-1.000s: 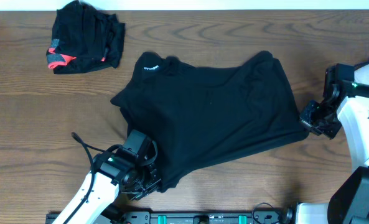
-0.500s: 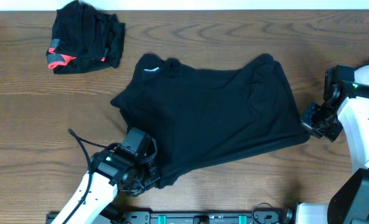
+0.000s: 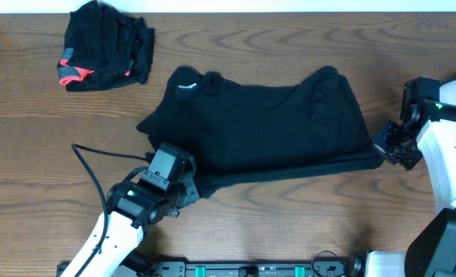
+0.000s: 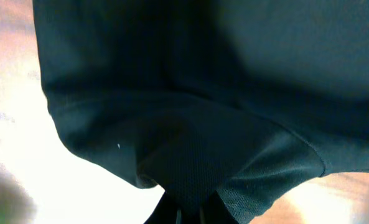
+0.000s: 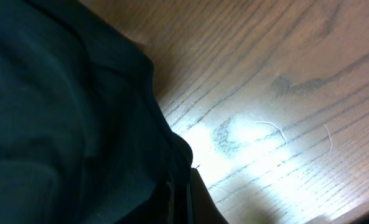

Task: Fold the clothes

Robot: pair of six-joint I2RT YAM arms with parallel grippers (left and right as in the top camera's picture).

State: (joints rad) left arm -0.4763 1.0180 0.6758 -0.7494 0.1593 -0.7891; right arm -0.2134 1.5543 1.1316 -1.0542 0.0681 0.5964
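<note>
- The large black garment [image 3: 266,123] lies across the centre of the overhead frame on the wooden table [image 3: 35,131], mostly flat with shallow wrinkles.
- A small white logo print [image 3: 185,85] sits at the garment's upper-left corner, next to a puckered fold.
- The garment's lower edge forms a taut, nearly straight line from lower left of centre to the right side of the frame, and it is doubled over into a narrow band.
- The left gripper [image 3: 191,188] is at the lower-left end of that edge, below centre-left in the frame. The left wrist view shows its jaws clamped together on a bunched corner of the fabric [image 4: 190,168] at the bottom centre.
- The right gripper [image 3: 380,151] is at the right end of the same edge, at the right side of the frame. The right wrist view shows its jaws pinched on the garment hem [image 5: 78,112] at the bottom centre, with bare wood grain [image 5: 284,81] filling the right half.
- A black cable [image 3: 89,165] loops from the left arm over the table in the lower left of the overhead frame.
- A second pile of black clothing [image 3: 108,42] sits in the upper left of the frame, well apart from the large garment. It is crumpled, with coral-red trim [image 3: 74,73] showing along its lower-left edge.
</note>
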